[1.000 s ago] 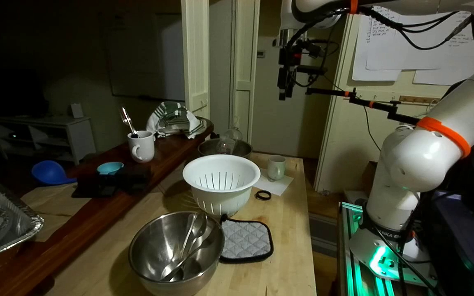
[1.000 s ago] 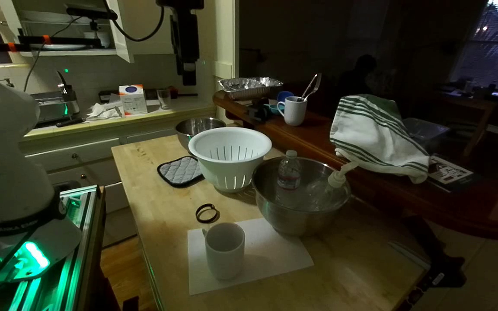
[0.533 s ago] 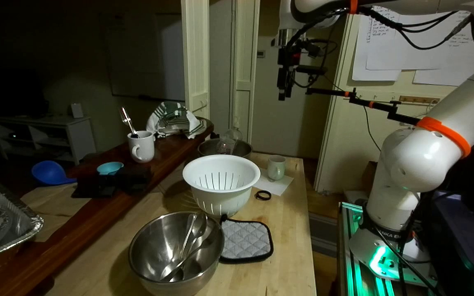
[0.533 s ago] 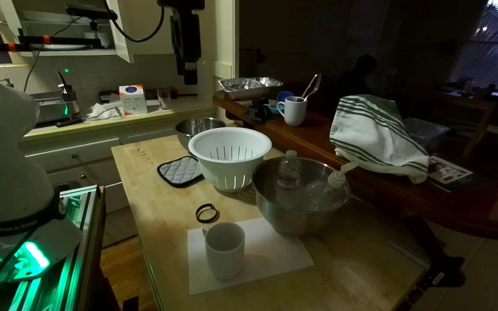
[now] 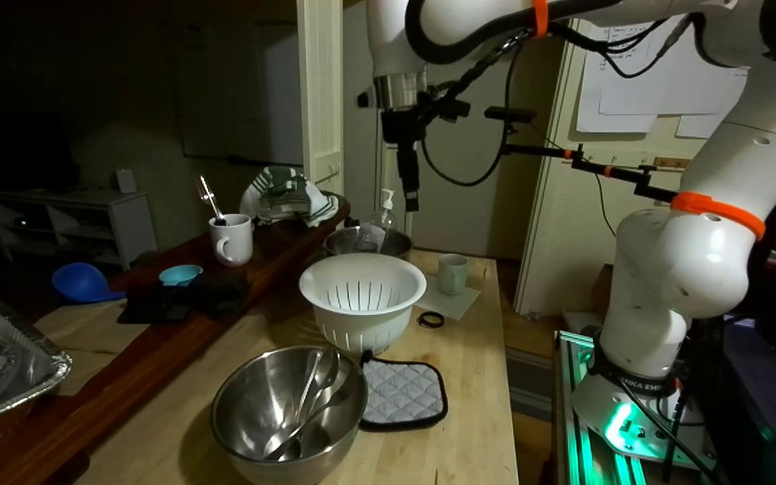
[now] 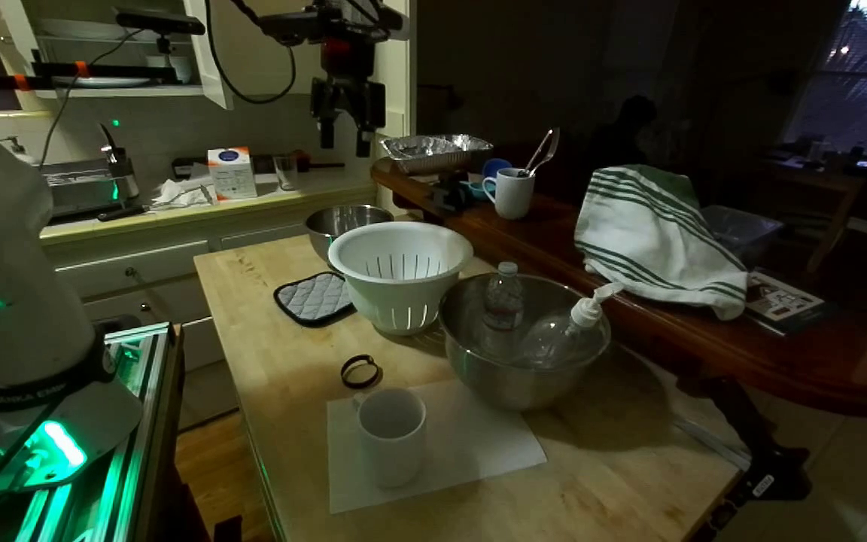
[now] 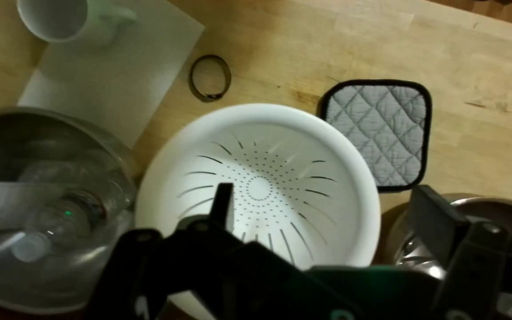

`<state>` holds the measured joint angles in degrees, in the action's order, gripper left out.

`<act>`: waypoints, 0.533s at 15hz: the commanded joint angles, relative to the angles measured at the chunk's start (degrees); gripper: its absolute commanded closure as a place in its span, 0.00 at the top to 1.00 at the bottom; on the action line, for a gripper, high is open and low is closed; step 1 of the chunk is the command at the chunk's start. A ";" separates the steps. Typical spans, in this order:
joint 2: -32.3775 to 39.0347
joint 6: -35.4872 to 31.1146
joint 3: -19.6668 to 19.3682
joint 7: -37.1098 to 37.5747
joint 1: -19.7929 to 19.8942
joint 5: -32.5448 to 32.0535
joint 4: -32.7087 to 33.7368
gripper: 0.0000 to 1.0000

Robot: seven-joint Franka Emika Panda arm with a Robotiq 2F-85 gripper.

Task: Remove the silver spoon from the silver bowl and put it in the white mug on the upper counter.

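Observation:
The silver bowl (image 5: 246,404) stands on the lower table, near the camera; it also shows in an exterior view (image 6: 349,218) and in the wrist view (image 7: 505,206), partly behind a finger. Several thin shiny utensils lie in it, leaning on its wall; the silver spoon (image 5: 297,435) is among them, but which one I cannot tell. The white mug (image 5: 236,246) stands on the upper counter, also in an exterior view (image 6: 512,196), with a utensil sticking up. My gripper (image 6: 345,141) hangs high above the table, open and empty, jaws wide apart; in the wrist view (image 7: 322,195) it is above the colander.
A white colander (image 5: 361,323) stands beside the silver bowl. A larger steel bowl (image 6: 479,376) holds bottles. A second pale mug (image 6: 392,444) stands on paper. A grey pot holder (image 7: 378,133) and black ring (image 6: 360,373) lie on the table. The raised wooden counter (image 6: 554,241) borders it.
In the last half second my arm has swung toward the upper counter and the gripper has turned and come lower in an exterior view. The bowls, utensils and mugs have not moved.

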<state>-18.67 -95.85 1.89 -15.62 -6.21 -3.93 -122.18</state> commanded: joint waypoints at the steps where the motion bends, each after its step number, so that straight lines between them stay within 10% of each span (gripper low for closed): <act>1: 9.01 2.09 2.82 -5.28 -3.13 0.92 6.99 1.00; 8: 11.64 1.66 4.05 -5.48 -3.21 -0.91 8.38 1.00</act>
<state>-9.70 -95.48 4.85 -19.73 -9.34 -3.64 -115.96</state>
